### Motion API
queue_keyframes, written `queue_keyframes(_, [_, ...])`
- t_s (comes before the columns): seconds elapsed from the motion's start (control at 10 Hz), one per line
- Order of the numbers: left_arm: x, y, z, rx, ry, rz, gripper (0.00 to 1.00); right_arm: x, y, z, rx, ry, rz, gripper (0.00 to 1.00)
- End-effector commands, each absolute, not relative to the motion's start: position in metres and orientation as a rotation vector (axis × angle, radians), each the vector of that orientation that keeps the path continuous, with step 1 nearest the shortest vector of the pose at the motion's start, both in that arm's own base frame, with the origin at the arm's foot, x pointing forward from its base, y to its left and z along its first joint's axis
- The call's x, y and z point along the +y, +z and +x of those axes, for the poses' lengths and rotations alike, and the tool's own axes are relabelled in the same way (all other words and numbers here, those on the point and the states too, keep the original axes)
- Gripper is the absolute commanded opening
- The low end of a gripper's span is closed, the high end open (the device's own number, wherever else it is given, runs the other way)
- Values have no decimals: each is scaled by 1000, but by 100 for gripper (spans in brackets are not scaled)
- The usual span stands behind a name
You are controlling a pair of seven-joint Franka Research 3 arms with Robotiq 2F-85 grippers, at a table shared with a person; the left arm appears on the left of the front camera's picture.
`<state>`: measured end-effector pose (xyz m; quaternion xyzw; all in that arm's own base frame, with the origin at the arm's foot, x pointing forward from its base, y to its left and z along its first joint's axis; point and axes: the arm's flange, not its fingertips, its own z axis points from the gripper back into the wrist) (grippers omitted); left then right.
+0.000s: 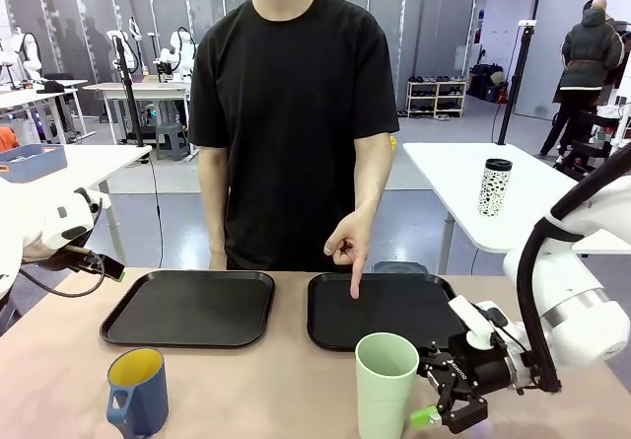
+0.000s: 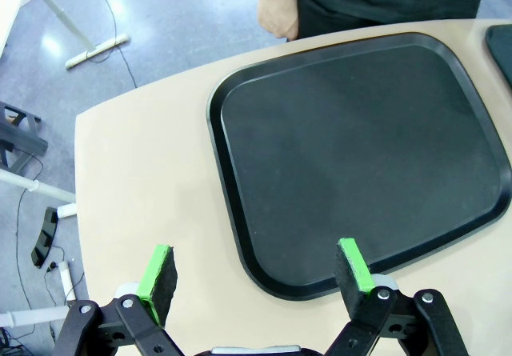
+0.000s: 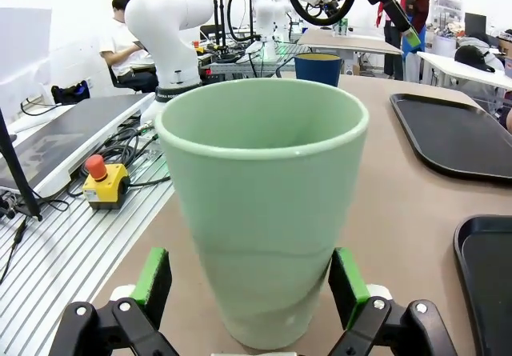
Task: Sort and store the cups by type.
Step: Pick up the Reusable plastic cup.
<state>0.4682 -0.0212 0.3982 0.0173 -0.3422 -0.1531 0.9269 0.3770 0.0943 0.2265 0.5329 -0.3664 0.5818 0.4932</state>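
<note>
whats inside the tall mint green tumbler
The tall pale mint-green handleless tumbler shows bare inner wall below its rim, with nothing sticking out. Its floor is hidden behind its own near wall, so whether anything lies at the bottom cannot be told.

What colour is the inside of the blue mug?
Yellow; the blue mug shows it best in the front view.

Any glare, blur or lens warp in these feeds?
Front view: even light, sharp, faint shadows on the table. Left wrist view: wide lens bows the table edge and tray; glare on the floor. Right wrist view: green cup looms oversized, sharp, glints on its rim.
</note>
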Motion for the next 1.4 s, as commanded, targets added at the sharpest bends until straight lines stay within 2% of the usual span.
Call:
queue_keyframes(0.0, [-22, 399, 469, -704, -312, 37, 100, 107, 218, 380, -948, 1438, 1282, 100])
queue_keyframes(1.3, [-22, 399, 469, -704, -312, 37, 100, 142, 189, 385, -925, 1463, 1432, 100])
